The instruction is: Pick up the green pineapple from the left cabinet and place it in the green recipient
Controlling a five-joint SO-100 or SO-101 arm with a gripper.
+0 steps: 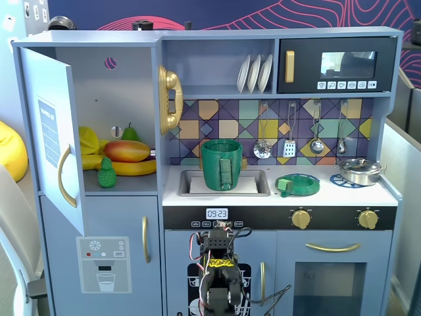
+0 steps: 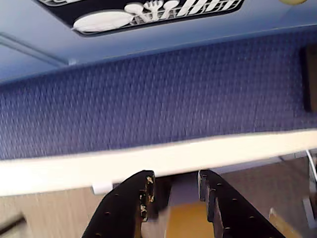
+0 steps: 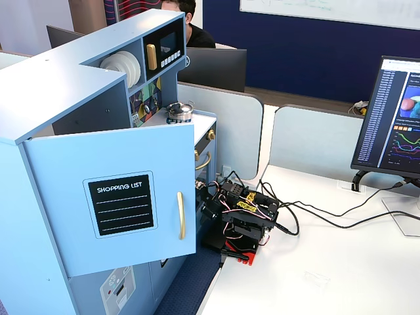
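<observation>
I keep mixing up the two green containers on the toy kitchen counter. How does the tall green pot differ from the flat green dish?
The green pot is tall, cylindrical and dark green; the green dish is low, flat and a brighter green. The pot stands in the sink, while the dish lies to its right on the white countertop. The pot has a strap handle running down its side; the dish has a short stub at its rim. Both are round, open-topped and apparently empty.

Arm (image 3: 239,216) folded low, end effector (image 2: 174,184) empty, fingers slightly parted
</observation>
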